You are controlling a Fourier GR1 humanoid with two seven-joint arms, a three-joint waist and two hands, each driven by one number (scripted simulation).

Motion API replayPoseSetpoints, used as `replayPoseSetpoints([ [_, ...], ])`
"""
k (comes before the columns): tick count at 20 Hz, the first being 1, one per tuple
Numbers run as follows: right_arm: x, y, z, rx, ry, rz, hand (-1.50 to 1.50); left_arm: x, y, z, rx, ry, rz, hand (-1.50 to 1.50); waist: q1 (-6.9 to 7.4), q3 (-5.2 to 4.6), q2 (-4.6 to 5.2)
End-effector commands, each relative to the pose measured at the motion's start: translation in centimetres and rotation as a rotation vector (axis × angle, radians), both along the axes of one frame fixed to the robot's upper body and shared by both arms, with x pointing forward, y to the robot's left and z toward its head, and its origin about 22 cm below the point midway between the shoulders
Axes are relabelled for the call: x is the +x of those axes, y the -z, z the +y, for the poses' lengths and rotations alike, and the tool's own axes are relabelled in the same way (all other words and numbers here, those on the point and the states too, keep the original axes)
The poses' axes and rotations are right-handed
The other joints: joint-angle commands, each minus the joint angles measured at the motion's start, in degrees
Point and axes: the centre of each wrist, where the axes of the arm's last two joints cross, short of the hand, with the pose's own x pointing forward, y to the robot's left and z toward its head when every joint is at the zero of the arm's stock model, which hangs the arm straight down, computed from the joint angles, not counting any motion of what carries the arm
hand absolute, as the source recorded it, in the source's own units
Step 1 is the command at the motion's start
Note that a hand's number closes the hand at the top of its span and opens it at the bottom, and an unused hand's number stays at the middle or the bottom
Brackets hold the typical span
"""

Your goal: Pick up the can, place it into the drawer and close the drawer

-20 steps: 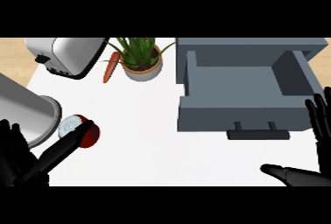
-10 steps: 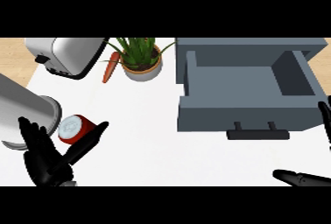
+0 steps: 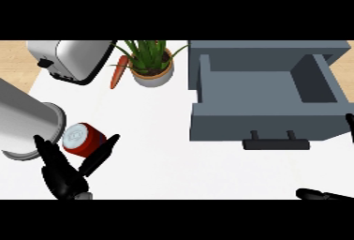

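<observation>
- Here, on the white table (image 3: 173, 159), the short red can with a silvery lid (image 3: 83, 139) stands upright at the left, just beside the big brushed-metal cylinder (image 3: 27, 124) that comes in from the left edge.
- Your black left hand (image 3: 63, 178) sits low at the left, right below the can, with its fingers (image 3: 47, 150) straight and spread wide.
- One of those fingers rises beside the can's left edge and the thumb angles up at its right, so the can sits in the fork between them; you cannot tell whether either one touches it.
- Nothing curls round the can, and it rests on the table.
- Of your right hand (image 3: 325, 194) only black fingertips show at the lower right corner, plus a sliver at the right edge; you cannot tell whether its fingers are spread or closed.
- The grey box-shaped drawer (image 3: 259, 119) stands pulled open at the upper right, its dark handle toward you, well apart from the can.
- Along the far edge you see a silver toaster (image 3: 69, 58), an orange carrot (image 3: 117, 72) and a green plant in a pale pot (image 3: 151, 65), the carrot lying between the other two.
</observation>
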Motion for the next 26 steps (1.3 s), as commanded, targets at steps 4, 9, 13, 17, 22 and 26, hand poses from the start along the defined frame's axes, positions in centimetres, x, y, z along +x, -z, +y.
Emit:
replayPoseSetpoints([
  [4, -1.2, -1.3, 0.0, 0.0, 0.008, -0.003, -1.5, -1.3, 4.5, 3.3, -0.026, -0.066, 0.001, -1.5, 0.06, -0.03, -0.02],
  [9, -0.8, -0.2, -0.1, -0.015, 0.006, 0.005, -1.5, -1.0, 7.3, 3.1, -0.049, -0.044, 0.012, -1.5, 0.03, 0.0, 0.02],
  [13, -0.9, -2.2, -0.5, -0.017, -0.007, -0.002, -1.5, -0.3, 8.6, 2.9, -0.075, -0.072, 0.016, -1.5, -0.01, -0.01, 0.02],
  [17, -0.9, -1.4, -0.1, -0.016, 0.011, -0.009, -1.5, 0.7, 10.5, 4.5, -0.082, -0.096, 0.023, -1.5, -0.14, -0.01, 0.08],
  [22, -1.2, -0.5, -1.6, -0.013, 0.018, -0.014, -1.5, 0.3, 12.6, 4.8, -0.069, -0.09, 0.017, -1.5, -0.24, 0.01, 0.07],
  [26, -2.5, -0.7, -0.6, -0.014, -0.006, -0.003, -1.5, 1.2, 11.0, 5.7, -0.092, -0.051, 0.002, -1.5, -0.14, 0.04, -0.01],
])
